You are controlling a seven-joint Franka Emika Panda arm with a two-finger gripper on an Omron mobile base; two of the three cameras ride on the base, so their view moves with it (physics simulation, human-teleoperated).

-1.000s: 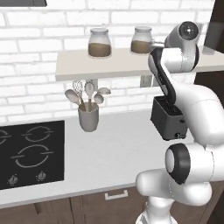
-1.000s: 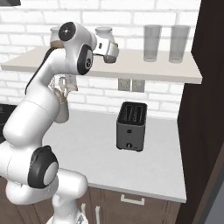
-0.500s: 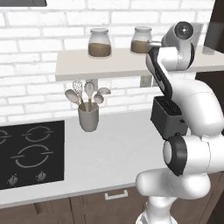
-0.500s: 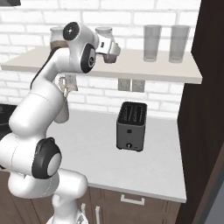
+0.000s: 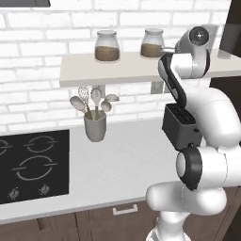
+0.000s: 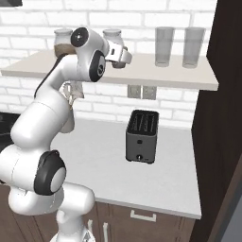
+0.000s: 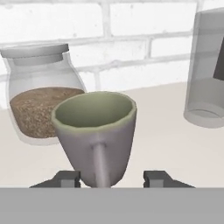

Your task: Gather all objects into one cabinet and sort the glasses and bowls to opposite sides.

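A grey-green mug (image 7: 97, 135) stands upright on the beige shelf (image 7: 166, 131), handle toward the camera. My gripper (image 7: 112, 178) sits low around its base, one fingertip on each side. The left fingertip (image 7: 68, 178) is close to the mug wall and a small gap shows at the right fingertip (image 7: 157, 178). In the right base view my gripper (image 6: 124, 60) reaches onto the shelf (image 6: 142, 75) beside the jars. The dark brown cabinet (image 6: 229, 94) rises at the right.
A lidded jar (image 7: 41, 96) with brown contents stands left of the mug, and a clear tumbler (image 7: 205, 74) to its right. Two tumblers (image 6: 164, 46) share the shelf. Below it are a black toaster (image 6: 142, 137), a utensil holder (image 5: 95, 124) and a cooktop (image 5: 28, 164).
The arm's upper links have shifted a little at the shelf while the hand stays by the jars. Nothing else on the shelf or counter has moved.
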